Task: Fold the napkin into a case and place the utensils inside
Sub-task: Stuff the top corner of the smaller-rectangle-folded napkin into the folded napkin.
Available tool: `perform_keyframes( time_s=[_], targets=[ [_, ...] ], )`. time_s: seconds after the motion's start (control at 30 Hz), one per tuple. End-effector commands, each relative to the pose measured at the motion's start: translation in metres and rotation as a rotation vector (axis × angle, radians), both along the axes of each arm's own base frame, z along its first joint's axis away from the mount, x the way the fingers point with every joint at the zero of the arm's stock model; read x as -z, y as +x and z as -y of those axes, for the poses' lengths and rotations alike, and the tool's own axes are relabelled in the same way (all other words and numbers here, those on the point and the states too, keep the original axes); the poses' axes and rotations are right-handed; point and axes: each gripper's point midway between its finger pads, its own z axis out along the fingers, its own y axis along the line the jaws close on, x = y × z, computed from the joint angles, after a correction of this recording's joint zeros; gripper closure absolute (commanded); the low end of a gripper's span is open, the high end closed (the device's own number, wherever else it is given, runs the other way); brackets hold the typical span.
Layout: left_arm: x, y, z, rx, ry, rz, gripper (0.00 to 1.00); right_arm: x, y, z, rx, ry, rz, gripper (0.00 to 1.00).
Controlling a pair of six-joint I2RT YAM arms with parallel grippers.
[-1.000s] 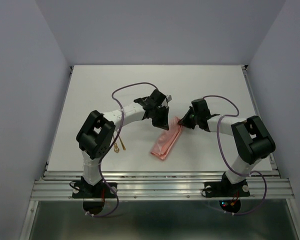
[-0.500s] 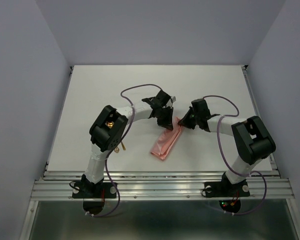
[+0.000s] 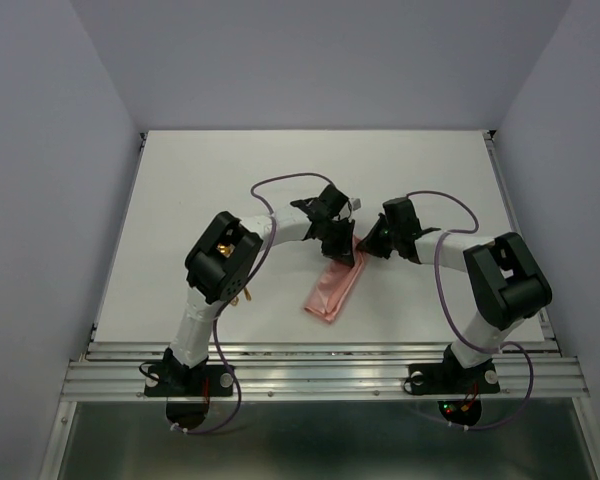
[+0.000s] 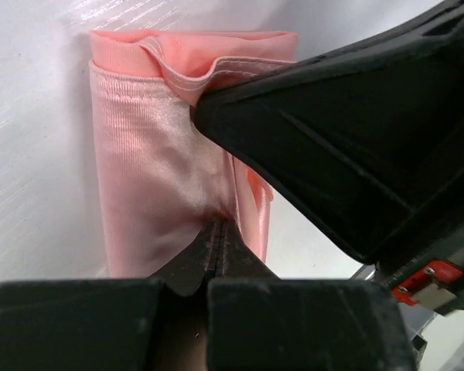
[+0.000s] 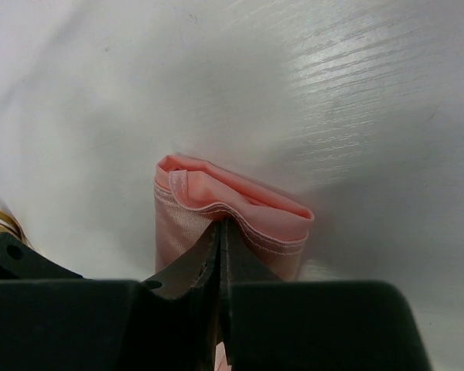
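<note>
Case (image 3: 332, 288): narrow pink strip lying slantwise at mid-table (image 3: 180, 200).
Left gripper (image 3: 342, 250): clenched on the strip's far end.
Right gripper (image 3: 365, 246): clenched on the same end, from the opposite side.
Utensils (image 3: 246, 293): gold glint beside the left arm, well apart from the strip.

The right tool (image 5: 220, 229) pinches the folded case (image 5: 247, 207) on the white table (image 5: 332, 93).
</note>
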Motion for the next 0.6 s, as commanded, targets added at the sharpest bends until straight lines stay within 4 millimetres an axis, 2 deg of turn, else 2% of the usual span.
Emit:
perform_keyframes(
  time_s=[0.0, 0.03, 0.07, 0.1, 0.13, 0.17, 0.2, 0.3, 0.33, 0.4, 0.43, 0.53, 0.57],
  targets=[
    [-0.005, 0.002, 0.012, 0.029, -0.042, 0.006, 1.00, 0.004, -0.009, 0.011, 0.003, -0.063, -0.040, 0.92],
    [-0.002, 0.001, 0.011, 0.029, -0.035, 0.002, 1.00, 0.001, -0.010, 0.011, -0.001, -0.060, -0.033, 0.87],
    [0.000, 0.001, 0.011, 0.027, -0.030, -0.002, 1.00, -0.010, -0.009, 0.010, -0.003, -0.049, -0.006, 0.76],
    [0.004, 0.000, 0.009, 0.026, -0.025, -0.009, 1.00, -0.012, -0.012, 0.012, -0.004, -0.051, -0.002, 0.71],
    [0.005, -0.001, 0.009, 0.025, -0.024, -0.009, 1.00, -0.026, -0.012, 0.012, -0.002, -0.041, 0.032, 0.61],
    [0.007, -0.003, 0.008, 0.023, -0.021, -0.014, 1.00, -0.031, -0.013, 0.014, -0.001, -0.042, 0.044, 0.55],
    [0.005, -0.002, 0.008, 0.016, -0.026, -0.010, 1.00, -0.030, -0.021, 0.018, 0.004, -0.052, 0.036, 0.44],
    [0.005, -0.002, 0.007, 0.000, -0.026, -0.009, 1.00, -0.046, -0.034, 0.024, 0.011, -0.037, 0.063, 0.36],
    [0.004, 0.000, 0.008, -0.010, -0.031, -0.010, 1.00, -0.037, -0.047, 0.026, 0.002, -0.034, 0.031, 0.35],
    [0.003, 0.000, 0.008, -0.025, -0.036, -0.013, 1.00, -0.042, -0.061, 0.021, -0.012, 0.024, 0.026, 0.33],
    [0.003, 0.000, 0.008, -0.033, -0.034, -0.016, 1.00, -0.031, -0.074, 0.022, -0.017, 0.039, -0.005, 0.31],
    [0.001, 0.001, 0.009, -0.055, -0.038, -0.019, 1.00, -0.029, -0.091, 0.011, -0.025, 0.126, -0.028, 0.28],
    [0.001, 0.001, 0.009, -0.062, -0.039, -0.018, 1.00, -0.020, -0.102, 0.011, -0.027, 0.133, -0.054, 0.27]
  ],
)
